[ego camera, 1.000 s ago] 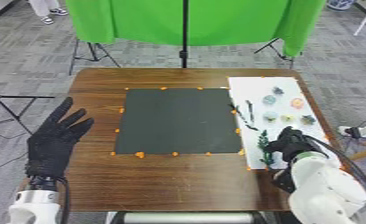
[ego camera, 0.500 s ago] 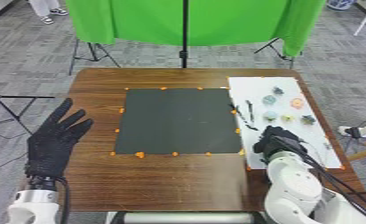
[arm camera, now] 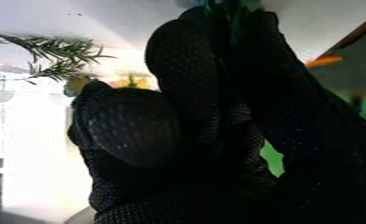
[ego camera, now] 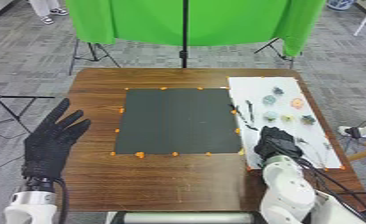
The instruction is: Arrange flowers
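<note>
In the head view my right hand (ego camera: pixel 277 142) is low over the near part of the white sheet (ego camera: pixel 250 85), covering the place of the leafy green sprig. In the right wrist view, dark green leaves (arm camera: pixel 240 20) touch the far end of my right hand (arm camera: pixel 188 135); its grip is unclear. Dark thin stems (ego camera: pixel 250 110) lie on the sheet's left side, with small flower heads, including an orange one (ego camera: pixel 297 103) and a pale yellow one (ego camera: pixel 288 118), farther right. A grey-green sprig (arm camera: pixel 55 52) lies beside the hand. My left hand (ego camera: pixel 51 145) is open over the table's left side.
A black square mat (ego camera: pixel 175 120), edged with orange marks, lies mid-table on the brown wood (ego camera: pixel 179 185), just left of the white sheet. A green cloth (ego camera: pixel 135 22) hangs on a stand behind the table.
My right hand has moved left over the sheet, covering the green sprig that showed beside it. The left hand has shifted very slightly left.
</note>
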{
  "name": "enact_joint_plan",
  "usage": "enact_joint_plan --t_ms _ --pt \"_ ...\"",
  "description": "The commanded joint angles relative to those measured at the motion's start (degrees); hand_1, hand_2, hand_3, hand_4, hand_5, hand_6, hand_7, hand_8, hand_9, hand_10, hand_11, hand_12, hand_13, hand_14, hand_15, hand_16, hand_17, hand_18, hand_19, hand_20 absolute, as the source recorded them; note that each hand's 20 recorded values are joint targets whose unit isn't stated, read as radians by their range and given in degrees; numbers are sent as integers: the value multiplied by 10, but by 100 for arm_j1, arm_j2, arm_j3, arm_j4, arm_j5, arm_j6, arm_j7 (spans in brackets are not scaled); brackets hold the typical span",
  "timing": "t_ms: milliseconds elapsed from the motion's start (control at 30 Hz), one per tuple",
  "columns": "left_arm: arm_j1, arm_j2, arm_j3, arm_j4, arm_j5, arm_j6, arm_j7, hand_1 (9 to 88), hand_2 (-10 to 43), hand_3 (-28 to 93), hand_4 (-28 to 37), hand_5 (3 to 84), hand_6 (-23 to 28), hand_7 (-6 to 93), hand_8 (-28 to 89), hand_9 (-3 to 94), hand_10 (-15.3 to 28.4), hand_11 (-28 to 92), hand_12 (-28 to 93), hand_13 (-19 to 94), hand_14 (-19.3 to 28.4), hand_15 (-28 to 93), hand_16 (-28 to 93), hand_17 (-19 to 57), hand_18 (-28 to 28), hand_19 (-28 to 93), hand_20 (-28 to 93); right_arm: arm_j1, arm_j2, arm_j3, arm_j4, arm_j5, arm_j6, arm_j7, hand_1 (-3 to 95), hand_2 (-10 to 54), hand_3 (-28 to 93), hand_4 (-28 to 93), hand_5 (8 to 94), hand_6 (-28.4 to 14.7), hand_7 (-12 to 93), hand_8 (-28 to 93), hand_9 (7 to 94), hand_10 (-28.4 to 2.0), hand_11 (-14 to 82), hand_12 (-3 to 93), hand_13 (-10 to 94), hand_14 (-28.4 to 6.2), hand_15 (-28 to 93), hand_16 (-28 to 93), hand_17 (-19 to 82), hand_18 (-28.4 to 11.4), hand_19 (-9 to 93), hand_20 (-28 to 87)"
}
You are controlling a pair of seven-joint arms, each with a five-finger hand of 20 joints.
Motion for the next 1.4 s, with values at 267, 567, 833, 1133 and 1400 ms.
enact_joint_plan --t_ms 267,567,833,1133,1400 --pt "53 -87 -193 -141 88 44 -293 226 52 796 -268 339 56 122 -101 348 182 196 111 271 272 488 -64 -69 284 536 139 543 -235 146 -602 -642 695 -254 558 -95 745 -283 869 -47 292 189 889 -130 482 231 901 -59 683 179 521 -239 932 381" --pt "185 -121 -439 -340 115 171 -412 227 52 795 -267 339 57 121 -101 348 182 197 111 271 272 488 -65 -68 284 535 140 1991 -2593 -729 543 -775 4 -1673 557 -95 750 -283 877 -48 283 201 892 -130 485 227 906 -60 684 183 523 -242 932 400" --pt "-349 54 -281 -251 329 -53 -806 228 52 795 -266 335 56 120 -101 343 181 195 111 270 273 488 -64 -68 284 535 141 2619 -3883 -1293 1895 -929 -280 -2086 552 -95 752 -283 877 -46 282 208 892 -131 492 221 906 -61 687 185 524 -242 932 409" --pt "-833 182 -18 -125 319 -72 -892 230 51 793 -263 331 57 119 -100 337 181 191 113 267 272 485 -64 -69 284 534 142 2826 -4132 -1864 2759 -502 -788 -1726 546 -95 755 -283 874 -45 288 204 890 -130 498 215 903 -61 689 184 518 -244 932 417" --pt "-1279 586 351 53 181 102 -366 230 50 794 -262 332 56 123 -100 338 180 194 115 267 272 486 -63 -68 284 533 143 3725 -3945 -2845 3274 25 -571 -1434 537 -95 752 -283 849 -39 336 162 877 -131 516 213 889 -64 703 179 502 -239 932 419"
